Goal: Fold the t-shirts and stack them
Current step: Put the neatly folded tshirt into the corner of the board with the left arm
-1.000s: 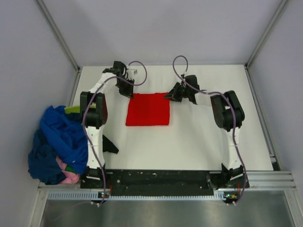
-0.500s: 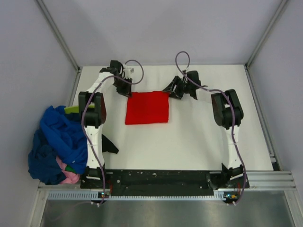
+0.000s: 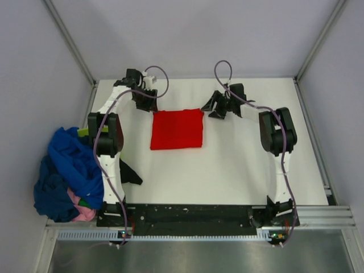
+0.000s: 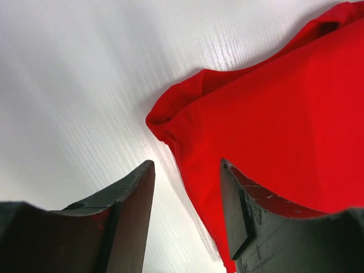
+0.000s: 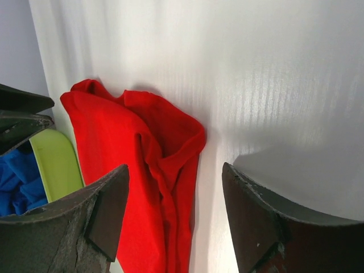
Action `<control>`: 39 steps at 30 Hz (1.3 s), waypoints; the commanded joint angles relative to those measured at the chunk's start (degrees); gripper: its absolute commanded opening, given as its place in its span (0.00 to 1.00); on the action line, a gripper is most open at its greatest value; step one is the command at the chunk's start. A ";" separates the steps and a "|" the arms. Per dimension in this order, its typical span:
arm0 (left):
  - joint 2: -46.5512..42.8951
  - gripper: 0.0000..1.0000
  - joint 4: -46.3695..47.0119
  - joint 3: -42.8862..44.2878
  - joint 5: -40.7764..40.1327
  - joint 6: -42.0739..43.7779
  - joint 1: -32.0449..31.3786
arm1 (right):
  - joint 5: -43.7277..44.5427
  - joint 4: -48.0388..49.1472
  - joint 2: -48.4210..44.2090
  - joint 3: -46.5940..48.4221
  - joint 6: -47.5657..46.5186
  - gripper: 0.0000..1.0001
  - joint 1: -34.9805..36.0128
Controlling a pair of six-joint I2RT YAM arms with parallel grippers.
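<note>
A bright red t-shirt (image 3: 177,129) lies folded into a flat square in the middle of the table. My left gripper (image 3: 149,105) hovers just off its far-left corner (image 4: 165,122), jaws apart with nothing between them. My right gripper (image 3: 211,108) sits just beyond the far-right corner (image 5: 182,136), also open and empty. The other t-shirts, royal blue, navy, pink and lime-green, form a heap (image 3: 68,170) off the table's left edge.
A white table (image 3: 239,165) is walled by grey panels on three sides. The black base rail (image 3: 187,215) runs along the near edge. A lime-green cloth (image 5: 54,165) and blue cloth show behind the red shirt in the right wrist view.
Both grippers have opened and let go of the red shirt's far corners, then backed away outward and toward the far wall. The shirt stays flat.
</note>
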 commanded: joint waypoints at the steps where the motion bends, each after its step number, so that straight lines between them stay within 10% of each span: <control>1: -0.19 0.54 0.90 1.40 1.35 -0.52 0.42 | -1.12 2.62 1.66 5.19 1.65 0.66 1.58; 13: 6.68 0.54 -0.43 6.77 3.46 -2.19 0.69 | -2.80 3.41 11.34 15.13 8.16 0.60 3.34; 20: 8.35 0.45 0.89 7.64 5.93 -2.98 0.78 | -6.66 11.40 13.45 14.60 13.34 0.00 3.43; 29: 9.58 0.01 0.89 8.70 6.81 -2.72 0.78 | -6.05 13.96 15.82 17.24 16.60 0.00 2.46; 32: 10.02 0.00 0.89 9.14 5.14 -2.63 0.86 | -4.47 11.34 16.09 18.81 15.20 0.00 1.94; 39: 10.28 0.00 1.33 9.58 2.77 -2.98 1.04 | -3.41 2.63 13.28 22.34 4.57 0.44 1.76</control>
